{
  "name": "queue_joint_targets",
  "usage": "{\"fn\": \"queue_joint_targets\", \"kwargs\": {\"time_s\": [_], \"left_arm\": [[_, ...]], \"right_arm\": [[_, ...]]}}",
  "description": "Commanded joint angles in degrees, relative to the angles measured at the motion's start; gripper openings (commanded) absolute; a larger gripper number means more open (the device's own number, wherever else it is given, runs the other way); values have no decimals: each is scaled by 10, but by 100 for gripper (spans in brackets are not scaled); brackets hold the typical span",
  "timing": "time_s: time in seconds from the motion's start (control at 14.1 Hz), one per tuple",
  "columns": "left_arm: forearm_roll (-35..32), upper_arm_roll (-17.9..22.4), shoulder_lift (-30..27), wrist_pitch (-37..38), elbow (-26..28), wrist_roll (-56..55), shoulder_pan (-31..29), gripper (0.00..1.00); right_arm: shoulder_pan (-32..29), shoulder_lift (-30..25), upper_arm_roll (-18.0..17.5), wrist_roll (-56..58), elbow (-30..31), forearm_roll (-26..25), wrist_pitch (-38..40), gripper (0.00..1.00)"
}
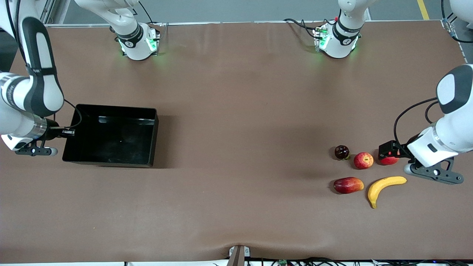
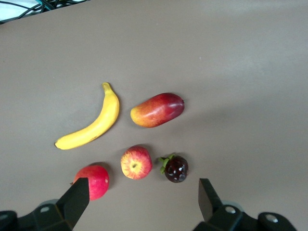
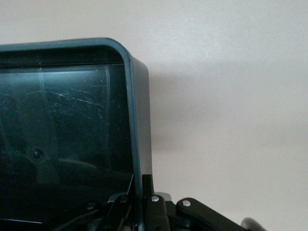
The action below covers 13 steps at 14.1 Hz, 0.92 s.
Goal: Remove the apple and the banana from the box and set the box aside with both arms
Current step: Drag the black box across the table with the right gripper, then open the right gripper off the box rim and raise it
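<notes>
The black box stands empty toward the right arm's end of the table. My right gripper is shut on its end wall, one finger inside and one outside. The yellow banana and the red apple with yellow streaks lie toward the left arm's end. They also show in the left wrist view, the banana and the apple. My left gripper is open and empty, high above the table, with one finger hiding part of a plain red fruit in the wrist view.
A red-yellow mango-like fruit lies beside the banana. A dark round fruit with a green stem lies beside the apple. The plain red fruit sits partly under my left gripper. Brown mat covers the table.
</notes>
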<state>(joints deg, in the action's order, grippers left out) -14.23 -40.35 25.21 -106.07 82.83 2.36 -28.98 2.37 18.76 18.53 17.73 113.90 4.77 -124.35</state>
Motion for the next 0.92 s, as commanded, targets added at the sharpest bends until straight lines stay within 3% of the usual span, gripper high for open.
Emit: {"fn": "queue_joint_targets", "kwargs": {"time_s": [0.0, 0.21, 0.42, 0.5, 0.57, 0.85], "left_arm": [[24, -4, -28, 21, 11, -21, -5, 100], [24, -17, -36, 30, 11, -51, -4, 100], [23, -17, -46, 46, 8, -75, -3, 100], [23, -17, -52, 50, 8, -78, -3, 100], [23, -17, -53, 51, 8, -78, -3, 100], [20, -17, -69, 71, 8, -96, -3, 100]], "right_arm": [[-29, 39, -3, 55, 6, 29, -41, 0], [-41, 67, -2, 123, 2, 88, -48, 0], [-47, 73, 0, 133, -3, 88, -52, 0], [-47, 73, 1, 133, -9, 88, -46, 15], [-47, 73, 1, 130, -17, 88, -34, 97], [-44, 70, 1, 134, -91, 88, 145, 100]]}}
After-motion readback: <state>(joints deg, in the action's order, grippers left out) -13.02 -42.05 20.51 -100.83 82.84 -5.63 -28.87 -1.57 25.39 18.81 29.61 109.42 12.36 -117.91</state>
